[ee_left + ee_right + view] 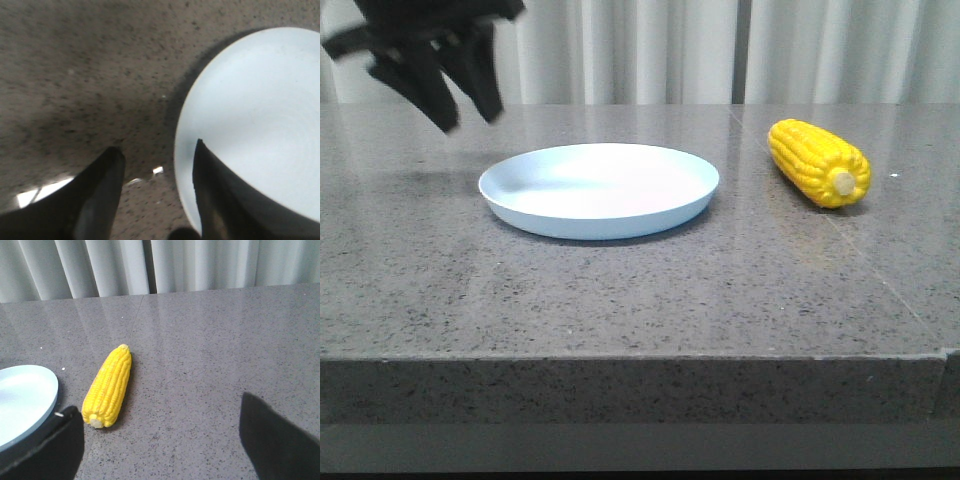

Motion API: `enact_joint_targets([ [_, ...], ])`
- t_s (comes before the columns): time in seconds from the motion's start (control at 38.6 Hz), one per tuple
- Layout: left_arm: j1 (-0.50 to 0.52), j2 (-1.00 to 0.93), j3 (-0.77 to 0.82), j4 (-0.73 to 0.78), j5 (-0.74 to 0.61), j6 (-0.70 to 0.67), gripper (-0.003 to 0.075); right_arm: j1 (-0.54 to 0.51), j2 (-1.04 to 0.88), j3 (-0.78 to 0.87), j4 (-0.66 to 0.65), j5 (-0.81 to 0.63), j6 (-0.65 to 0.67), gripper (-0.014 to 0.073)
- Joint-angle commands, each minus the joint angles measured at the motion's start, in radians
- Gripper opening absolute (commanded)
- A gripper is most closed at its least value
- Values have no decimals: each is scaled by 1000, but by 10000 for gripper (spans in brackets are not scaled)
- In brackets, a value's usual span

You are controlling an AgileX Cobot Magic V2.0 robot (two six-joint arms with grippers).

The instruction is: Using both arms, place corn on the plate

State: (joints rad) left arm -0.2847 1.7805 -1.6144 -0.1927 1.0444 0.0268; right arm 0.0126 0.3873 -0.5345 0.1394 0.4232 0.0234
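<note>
Corn (819, 162) lies on the table (620, 290), right of the plate (598, 189) and apart from it, stub end toward the camera. Front view shows only my left gripper (450, 95), hovering above the plate's left side; the right one is out of frame. Left wrist: fingers (100, 195) spread, empty, over the plate's edge. Right wrist: my right gripper (160, 440) wide open, empty, corn beyond it.

We found no readable text, label, brand, number or sign anywhere; the plate (520, 185) was plain, and nothing around it bore writing.
</note>
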Motion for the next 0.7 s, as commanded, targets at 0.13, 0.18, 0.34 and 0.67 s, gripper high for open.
enact_joint_targets([
  [0.13, 38, -209, 22, 246, 22, -99, 168, -5, 11, -37, 6, -75, -6, 651],
  [0.18, 44, -243, 58, 294, 20, -120, 111, -5, 11, -37, 6, -75, -6, 651],
  [0.34, 55, -363, 210, 353, -53, -158, -21, -5, 11, -37, 6, -75, -6, 651],
  [0.67, 57, -747, 640, 351, -442, -180, -20, -5, 11, -37, 6, -74, -6, 651],
])
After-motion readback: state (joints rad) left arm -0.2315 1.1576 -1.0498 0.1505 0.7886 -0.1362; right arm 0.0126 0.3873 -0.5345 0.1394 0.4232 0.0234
